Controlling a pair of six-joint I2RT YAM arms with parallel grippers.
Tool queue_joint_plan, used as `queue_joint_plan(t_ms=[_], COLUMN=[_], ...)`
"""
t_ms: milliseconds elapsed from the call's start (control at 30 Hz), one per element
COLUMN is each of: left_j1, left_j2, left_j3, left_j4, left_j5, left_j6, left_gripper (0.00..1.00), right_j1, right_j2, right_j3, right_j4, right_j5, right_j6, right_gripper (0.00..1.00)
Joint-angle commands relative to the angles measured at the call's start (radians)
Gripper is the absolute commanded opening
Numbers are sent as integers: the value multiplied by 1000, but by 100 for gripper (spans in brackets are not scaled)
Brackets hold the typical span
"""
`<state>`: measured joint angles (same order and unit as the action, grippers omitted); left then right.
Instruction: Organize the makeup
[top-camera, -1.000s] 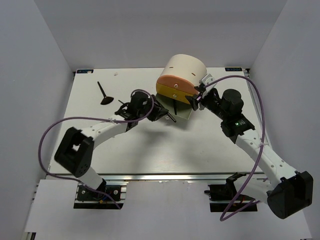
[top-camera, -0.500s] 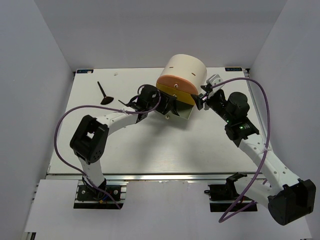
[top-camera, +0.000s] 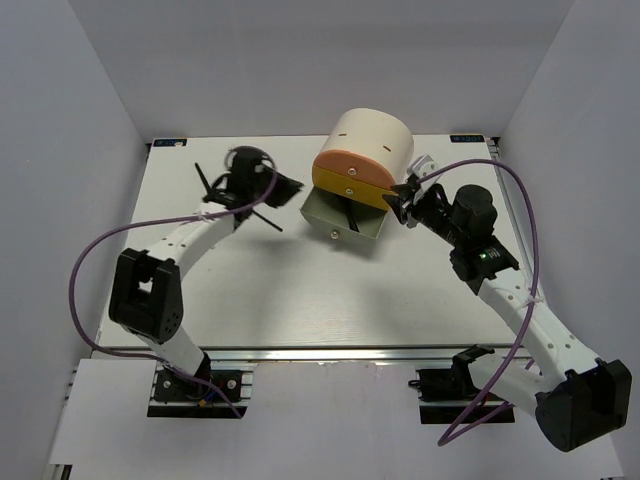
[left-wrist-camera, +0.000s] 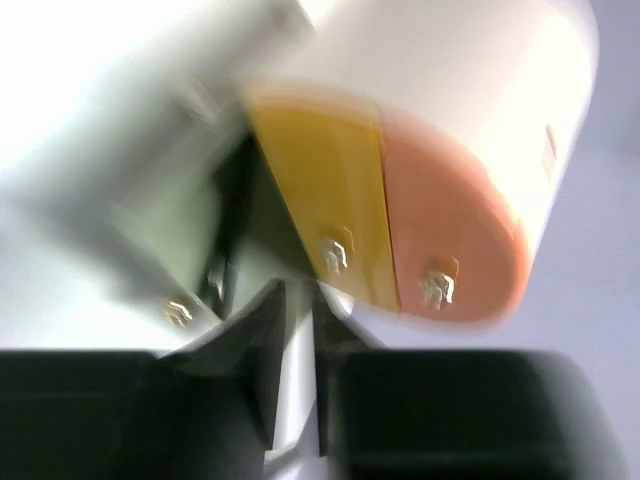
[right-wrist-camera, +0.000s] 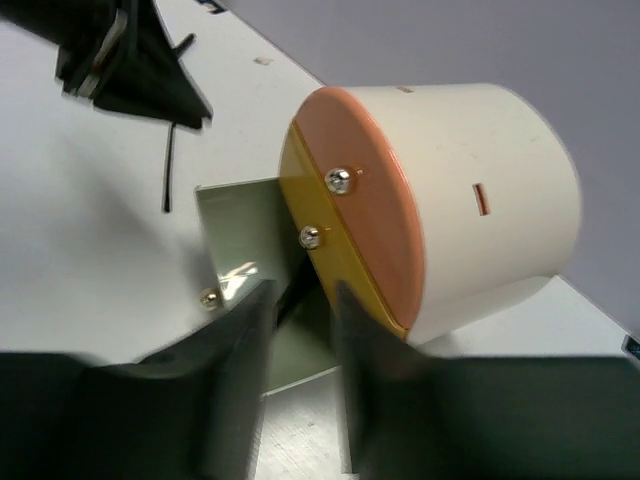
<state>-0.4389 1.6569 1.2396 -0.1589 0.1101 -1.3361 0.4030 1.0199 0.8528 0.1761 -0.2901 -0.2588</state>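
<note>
1. Our left pincer (top-camera: 290, 188) hovers over the white desk (top-camera: 300, 290), tips aimed at the big cream cylindrical drawer unit (top-camera: 375, 135) ahead of it. Its own blurred wrist view shows the fingers pressed almost together. Only a slit is left, and nothing shows in it.
2. A thin black brush (top-camera: 265, 219) slants just beneath that pincer, on its near side. We cannot tell whether it hangs from the pincer or lies loose on the desk.
3. A second black brush (top-camera: 204, 178) lies on the desk behind the left pincer, partly hidden by it.
4. Our right pincer (top-camera: 402, 203) sits at the right end of the unit's yellow front (top-camera: 345, 185) with its fingers only a little apart, and we see nothing pinched. Just beyond its tips is the pale green drawer (top-camera: 322, 212), swung out, with a third black brush (top-camera: 351, 214) lying inside.
5. We judge the step in hand to be gathering the brushes into the green drawer. One is in and two are outside it.
6. The next move calls for making sure of the slanting brush. If it is loose, we would open the left pincer, drop onto the brush's middle and close. We would then carry it to the right over the drawer and release it low so that the thin handle does not bounce out. Meanwhile the right pincer should stay clear of the drawer mouth.
</note>
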Motion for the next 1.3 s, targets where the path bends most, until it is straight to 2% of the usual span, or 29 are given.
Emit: queue_joint_plan(t_ms=[0,33,67,100,233,367,400,500,600,833,1100,1133,1167,1267], left_j1=[155,193,210,224,259,259,259,259,259,259,259,259,259,259], left_j2=[-62,-54,-40,-20,127,393,430,539,618,711,836,845,843,802], left_j3=[-31,-25,7,23,151,409,508,654,750,790,880,874,838,749], left_j4=[-165,-203,-296,-329,-485,-741,-776,-895,-955,-1015,-1169,-1182,-1186,-1142], left_j5=[7,-9,-33,-59,-96,-170,-193,-234,-256,-244,-240,-237,-236,-224], left_j6=[178,208,263,290,356,380,377,364,351,315,325,334,336,344], left_gripper=[32,49,71,75,84,86,86,86,86,76,53,49,36,18], right_j1=[-4,-4,-6,-4,-4,-4,-6,-6,-6,-6,-6,-6,-6,-6], right_j2=[-3,2,3,5,11,16,16,11,5,5,0,0,-3,-7], right_j3=[5,5,3,0,-14,-20,-21,-32,-44,-58,-69,-70,-70,-69], right_j4=[-39,-46,-50,-52,-56,-56,-58,-53,-41,-26,-7,-4,-3,-3], right_j5=[-99,-109,-116,-124,-123,-110,-106,-95,-90,-75,-75,-75,-75,-73], right_j6=[-14,-14,-13,-10,6,10,10,9,12,18,35,35,36,33], right_gripper=[29,23,17,12,12,15,15,16,16,17,17,17,17,17])
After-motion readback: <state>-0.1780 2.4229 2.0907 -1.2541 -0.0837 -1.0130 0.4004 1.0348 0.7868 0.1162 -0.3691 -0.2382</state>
